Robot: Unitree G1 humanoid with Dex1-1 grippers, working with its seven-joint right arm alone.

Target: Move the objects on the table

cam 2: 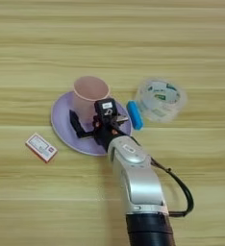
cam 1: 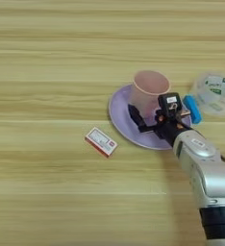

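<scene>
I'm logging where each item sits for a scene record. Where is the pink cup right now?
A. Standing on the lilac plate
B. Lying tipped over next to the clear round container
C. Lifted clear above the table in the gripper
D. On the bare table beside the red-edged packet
A: the pink cup stands upright on the lilac plate, with the right gripper at its base, while the red-edged packet lies apart on the table.

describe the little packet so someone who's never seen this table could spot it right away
Start at the round lilac plate with the pink cup on it. Left of the plate, apart from it, the packet lies flat on the bare table: a rectangular thing, white with red edges.
</scene>
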